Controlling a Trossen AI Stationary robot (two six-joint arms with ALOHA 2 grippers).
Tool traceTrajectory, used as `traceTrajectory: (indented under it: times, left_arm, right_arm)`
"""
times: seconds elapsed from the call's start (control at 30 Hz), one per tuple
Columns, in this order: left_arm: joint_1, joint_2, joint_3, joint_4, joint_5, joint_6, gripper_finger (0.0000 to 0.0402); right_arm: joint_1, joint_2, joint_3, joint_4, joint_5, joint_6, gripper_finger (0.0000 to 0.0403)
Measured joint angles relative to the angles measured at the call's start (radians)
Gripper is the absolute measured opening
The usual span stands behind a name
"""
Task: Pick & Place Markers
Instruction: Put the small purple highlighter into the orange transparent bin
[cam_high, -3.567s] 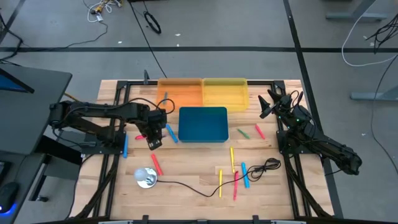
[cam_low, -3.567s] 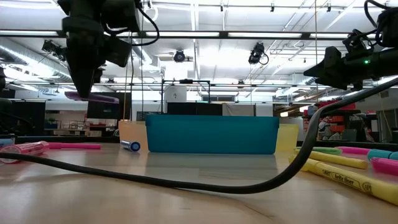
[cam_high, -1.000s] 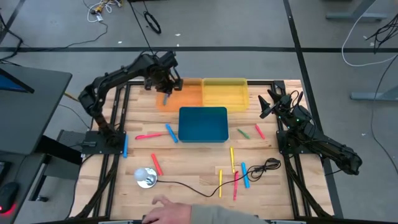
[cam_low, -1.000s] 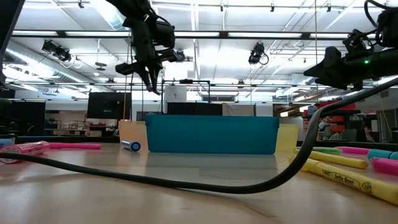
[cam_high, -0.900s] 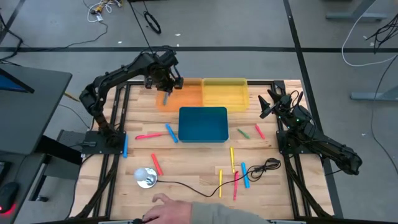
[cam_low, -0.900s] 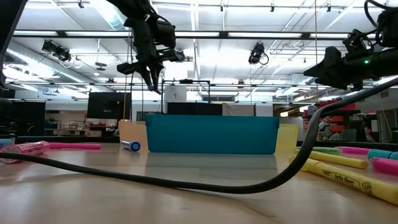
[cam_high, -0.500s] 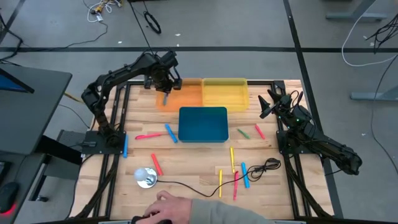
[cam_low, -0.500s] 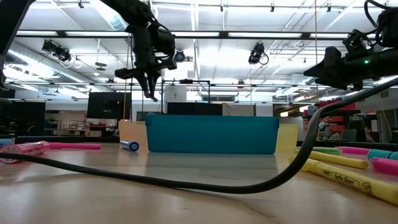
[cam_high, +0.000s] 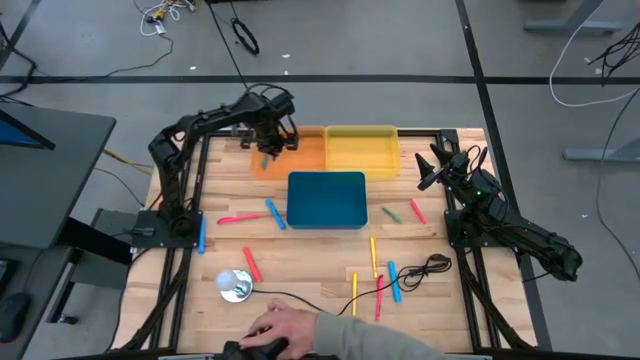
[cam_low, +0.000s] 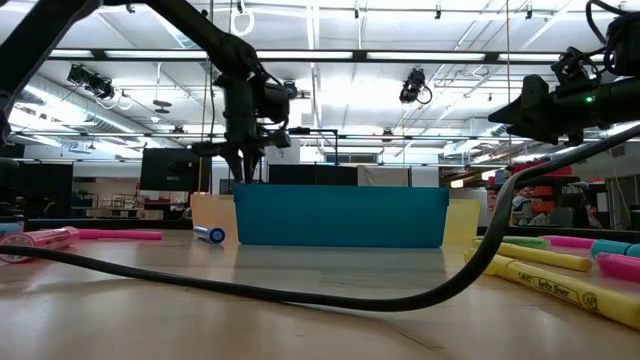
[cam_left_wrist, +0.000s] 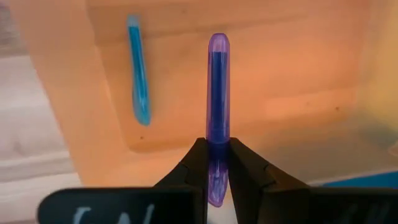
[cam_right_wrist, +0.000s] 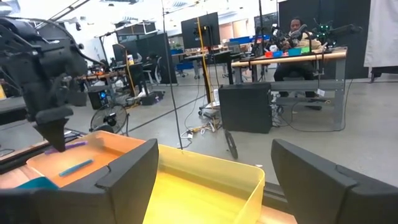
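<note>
L gripper (cam_left_wrist: 214, 165) sits over orange bin (cam_high: 300, 152), clamped on purple marker (cam_left_wrist: 217, 106); a blue marker (cam_left_wrist: 138, 68) lies inside bin. Other markers (cam_high: 375, 255) scattered on table (cam_high: 310, 265) near blue bin (cam_high: 326, 200). R gripper (cam_high: 428, 170) waits by yellow bin (cam_high: 362, 150), fingers apart, empty.
</note>
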Motion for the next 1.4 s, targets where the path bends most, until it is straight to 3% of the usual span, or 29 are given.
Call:
traceTrajectory:
  times: [1.07,1.4]
  left_arm:
    - [0.025,0.173,-0.001,0.089,-0.009,0.0,0.004]
    - [0.025,0.173,-0.001,0.089,-0.004,-0.024,0.0154]
  right_arm:
    - [-0.001,0.0,0.0,0.0,0.0,0.0,0.0314]
    - [-0.001,0.0,0.0,0.0,0.0,0.0,0.0314]
